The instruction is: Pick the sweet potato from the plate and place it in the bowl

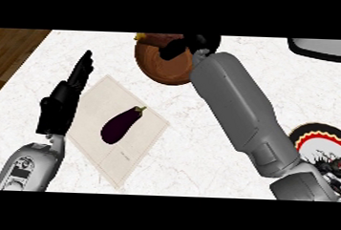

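Now, notes on the moment:
Sweet potato: reddish-brown lumpy sweet potato (153, 39) sits at the far rim of the round brown wooden bowl (161, 64), mostly hidden by the right hand; only a small strip shows, w/ a yellowish bit at its left end.
Right hand: black right hand (181, 44) is over the bowl, fingers curled down around the sweet potato; looks like it is gripping it, though the contact itself is hidden.
Left hand: black left hand (68, 96) rests at the view's left, fingers straight & up, holding nothing.
Plate: round plate w/ red, yellow & black pattern (320, 141) at lower right, partly behind the right forearm; no veg seen on its visible part.
Other: dark purple eggplant (120, 124) lies on a pale beige cutting board (140, 149), well apart from the bowl.
Handling (judgement): prob. stiff, fairly dense, skin rough so not slippery, not fragile; tapered ends may roll. Best hold: across the thick middle, thumb opposite fingers.
Stage (judgement): approx. at release over the bowl.
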`<action>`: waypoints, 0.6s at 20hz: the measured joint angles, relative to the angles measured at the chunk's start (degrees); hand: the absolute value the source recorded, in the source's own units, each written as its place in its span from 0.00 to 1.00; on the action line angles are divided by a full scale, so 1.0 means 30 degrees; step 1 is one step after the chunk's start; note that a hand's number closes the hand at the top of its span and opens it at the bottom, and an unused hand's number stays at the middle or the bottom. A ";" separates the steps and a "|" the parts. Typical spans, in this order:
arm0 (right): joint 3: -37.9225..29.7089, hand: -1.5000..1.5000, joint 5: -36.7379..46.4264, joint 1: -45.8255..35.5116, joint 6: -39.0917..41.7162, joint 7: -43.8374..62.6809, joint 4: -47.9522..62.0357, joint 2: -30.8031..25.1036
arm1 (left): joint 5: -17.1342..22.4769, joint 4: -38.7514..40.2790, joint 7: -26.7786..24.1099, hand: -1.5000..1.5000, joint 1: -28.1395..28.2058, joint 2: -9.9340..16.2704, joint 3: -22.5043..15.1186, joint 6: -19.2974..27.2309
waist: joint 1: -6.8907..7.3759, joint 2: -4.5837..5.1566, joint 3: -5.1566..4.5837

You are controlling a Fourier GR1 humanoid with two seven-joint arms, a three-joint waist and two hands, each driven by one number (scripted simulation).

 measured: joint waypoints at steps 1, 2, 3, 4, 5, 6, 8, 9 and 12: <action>0.0242 1.00 0.0000 -0.0337 -0.0776 0.1021 -0.0069 0.0021 | -0.0023 0.0021 0.0008 0.50 -0.0118 -0.0021 -0.0036 -0.0016 | 0.0099 0.0041 -0.0004; 0.0549 1.00 0.0022 -0.0693 -0.1519 0.2045 -0.0098 0.0041 | -0.0084 0.0118 0.0015 0.50 -0.0280 -0.0070 -0.0096 -0.0013 | 0.0131 0.0111 -0.0008; 0.0849 1.00 0.0009 -0.1048 -0.2290 0.3053 -0.0165 0.0057 | -0.0124 0.0231 0.0059 0.50 -0.0481 -0.0114 -0.0102 0.0008 | 0.0117 0.0173 -0.0007; 0.1212 1.00 0.0027 -0.1337 -0.3054 0.4028 -0.0123 0.0062 | -0.0159 0.0314 0.0013 0.50 -0.0574 -0.0196 -0.0168 0.0014 | 0.0200 0.0255 -0.0013; 0.1632 1.00 0.0080 -0.1614 -0.3808 0.5032 -0.0103 0.0075 | -0.0185 0.0429 -0.0068 0.50 -0.0612 -0.0227 -0.0177 0.0017 | 0.0190 0.0308 -0.0015; 0.1985 1.00 0.0130 -0.1963 -0.4560 0.5999 -0.0030 0.0081 | -0.0215 0.0503 -0.0134 0.50 -0.0690 -0.0267 -0.0175 0.0043 | 0.0172 0.0371 -0.0014; 0.2901 1.00 0.0227 -0.2470 -0.5773 0.7545 0.0092 0.0067 | -0.0323 0.0704 -0.0202 0.50 -0.0837 -0.0345 -0.0174 0.0131 | 0.0059 0.0460 -0.0005; 0.3381 1.00 0.0282 -0.2709 -0.6270 0.8215 0.0213 0.0055 | -0.0397 0.0727 -0.0256 0.50 -0.0879 -0.0428 -0.0190 0.0234 | 0.0046 0.0501 -0.0002; 0.4936 1.00 0.0588 -0.2842 -0.7773 0.9732 0.0541 0.0034 | -0.0412 0.0921 -0.0310 0.50 -0.0956 -0.0361 0.0096 0.0344 | -0.0323 0.0570 0.0020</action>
